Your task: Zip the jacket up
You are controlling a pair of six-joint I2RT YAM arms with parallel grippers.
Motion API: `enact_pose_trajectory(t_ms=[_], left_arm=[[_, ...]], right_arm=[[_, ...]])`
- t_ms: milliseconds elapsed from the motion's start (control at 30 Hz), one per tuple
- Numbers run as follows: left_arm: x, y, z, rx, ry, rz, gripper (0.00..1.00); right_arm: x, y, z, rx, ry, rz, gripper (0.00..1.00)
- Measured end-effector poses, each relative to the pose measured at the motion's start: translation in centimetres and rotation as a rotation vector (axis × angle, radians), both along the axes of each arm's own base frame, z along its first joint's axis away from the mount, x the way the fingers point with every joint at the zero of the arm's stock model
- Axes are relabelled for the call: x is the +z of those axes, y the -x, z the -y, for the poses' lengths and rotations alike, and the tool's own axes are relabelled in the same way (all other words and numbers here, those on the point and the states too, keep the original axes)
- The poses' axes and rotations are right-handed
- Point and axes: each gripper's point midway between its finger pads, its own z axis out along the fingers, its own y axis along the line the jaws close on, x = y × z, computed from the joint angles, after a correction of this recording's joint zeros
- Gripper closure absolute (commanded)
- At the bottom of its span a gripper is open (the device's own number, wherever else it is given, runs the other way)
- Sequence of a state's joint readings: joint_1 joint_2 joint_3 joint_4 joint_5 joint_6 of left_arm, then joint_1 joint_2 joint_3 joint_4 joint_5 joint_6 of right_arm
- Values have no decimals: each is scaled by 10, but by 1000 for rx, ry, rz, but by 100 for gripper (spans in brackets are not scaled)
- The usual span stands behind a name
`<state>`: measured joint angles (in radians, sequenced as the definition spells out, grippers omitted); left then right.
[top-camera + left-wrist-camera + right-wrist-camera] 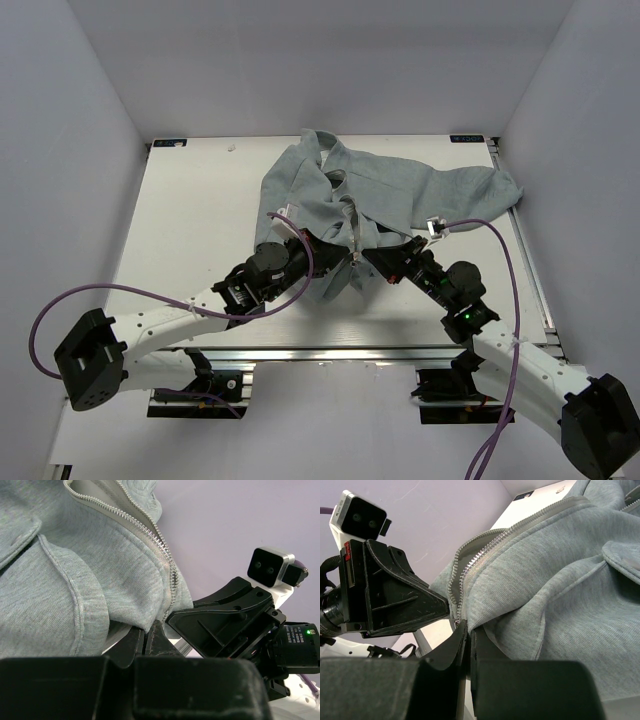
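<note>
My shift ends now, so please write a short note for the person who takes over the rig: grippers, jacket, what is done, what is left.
Left gripper: shut on the jacket at its lower edge, beside the zipper.
Right gripper: shut on the same edge, opposite side of the zipper.
Jacket: crumpled on the table, collar far from the arms.
Done: lower edge gripped.
Left: the teeth gape higher up; zip it closed.

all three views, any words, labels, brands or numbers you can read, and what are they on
None can be read.
Left black tag, at the table's far left corner: pale print, too small to read.
Right black tag, at its far right corner: too small to read.
Grey label below the green light on the right arm: print blurred, unreadable.
Jacket: no print or brand tag shows.
</note>
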<state>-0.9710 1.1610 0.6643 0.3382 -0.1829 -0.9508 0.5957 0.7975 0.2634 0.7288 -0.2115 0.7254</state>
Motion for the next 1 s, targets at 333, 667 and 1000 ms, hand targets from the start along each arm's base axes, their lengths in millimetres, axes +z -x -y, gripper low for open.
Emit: enact_pose_trajectory(t_ms=[333, 667, 1000], left_arm=[[1, 1, 1, -7, 5, 2, 100], [3, 1, 2, -14, 15, 8, 100], [5, 2, 3, -17, 19, 13, 100]], right_arm=[[2, 0, 0, 0, -7, 2, 100], [4, -2, -1, -2, -33, -14, 100], [6, -1, -1, 1, -48, -21, 100]])
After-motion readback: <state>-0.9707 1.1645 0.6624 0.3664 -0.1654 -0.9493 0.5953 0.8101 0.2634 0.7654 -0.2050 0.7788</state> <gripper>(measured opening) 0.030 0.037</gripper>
